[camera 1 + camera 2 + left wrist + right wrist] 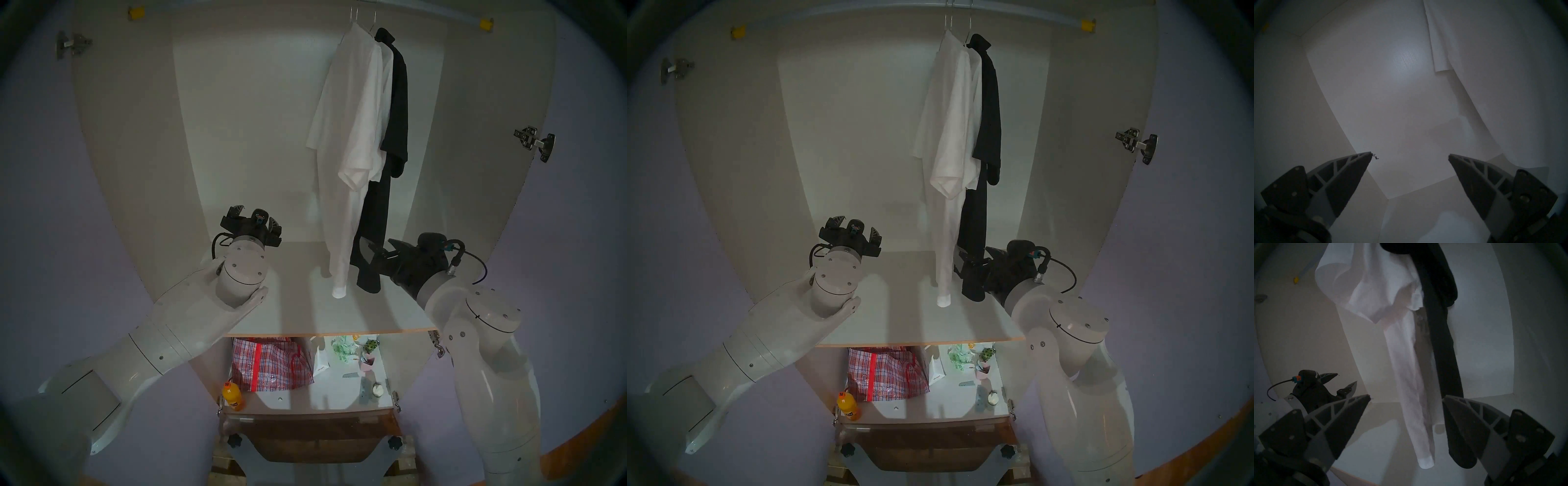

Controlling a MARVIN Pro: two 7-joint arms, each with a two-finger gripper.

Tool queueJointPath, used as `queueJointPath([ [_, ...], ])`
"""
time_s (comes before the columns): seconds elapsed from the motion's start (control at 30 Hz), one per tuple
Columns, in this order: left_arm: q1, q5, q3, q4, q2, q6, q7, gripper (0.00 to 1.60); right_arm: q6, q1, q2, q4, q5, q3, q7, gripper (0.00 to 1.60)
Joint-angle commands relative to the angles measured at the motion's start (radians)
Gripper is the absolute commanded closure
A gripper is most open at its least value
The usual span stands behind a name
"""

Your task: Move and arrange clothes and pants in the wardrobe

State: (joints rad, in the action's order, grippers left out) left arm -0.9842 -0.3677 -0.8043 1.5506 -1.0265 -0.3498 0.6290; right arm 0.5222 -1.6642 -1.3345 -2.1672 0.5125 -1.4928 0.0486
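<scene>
Inside the wardrobe [135, 142], white and black clothes [353, 135] hang from the rail [441, 15] at right. Both grippers, left gripper [254, 220] and right gripper [1407, 399], are open and empty above the shelf [305, 305].
</scene>
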Motion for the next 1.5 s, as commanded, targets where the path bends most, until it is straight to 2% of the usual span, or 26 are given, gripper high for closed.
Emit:
queueJointPath([
  [0.0, 0.029, 0.005, -0.012, 0.019, 0.000, 0.004, -0.002, 0.00, -0.061, 0.036, 0.022, -0.003, -0.026, 0.008, 0.030, 0.00],
  [0.13, 0.029, 0.005, -0.011, 0.019, 0.000, 0.004, -0.002, 0.00, -0.090, 0.067, 0.043, 0.012, -0.043, 0.014, 0.051, 0.00],
  [0.3, 0.030, 0.005, -0.011, 0.019, 0.000, 0.004, -0.002, 0.00, -0.116, 0.134, 0.045, 0.080, -0.035, 0.037, 0.087, 0.00],
  [0.53, 0.030, 0.005, -0.011, 0.019, 0.000, 0.004, -0.002, 0.00, -0.139, 0.247, 0.024, 0.217, -0.050, 0.125, 0.112, 0.00],
  [0.6, 0.030, 0.005, -0.011, 0.019, 0.000, 0.004, -0.002, 0.00, -0.147, 0.261, 0.024, 0.231, -0.064, 0.149, 0.109, 0.00],
  [0.77, 0.030, 0.005, -0.011, 0.019, 0.001, 0.004, -0.002, 0.00, -0.158, 0.274, 0.003, 0.237, -0.055, 0.204, 0.094, 0.00],
  [0.97, 0.030, 0.005, -0.011, 0.019, 0.000, 0.004, -0.002, 0.00, -0.162, 0.296, -0.026, 0.263, -0.067, 0.232, 0.082, 0.00],
  [1.27, 0.030, 0.004, -0.010, 0.019, 0.000, 0.004, -0.002, 0.00, -0.150, 0.412, -0.077, 0.371, -0.035, 0.246, 0.111, 0.00],
  [1.47, 0.030, 0.004, -0.010, 0.019, 0.000, 0.004, -0.001, 0.00, -0.143, 0.497, -0.103, 0.428, -0.039, 0.296, 0.114, 0.00],
])
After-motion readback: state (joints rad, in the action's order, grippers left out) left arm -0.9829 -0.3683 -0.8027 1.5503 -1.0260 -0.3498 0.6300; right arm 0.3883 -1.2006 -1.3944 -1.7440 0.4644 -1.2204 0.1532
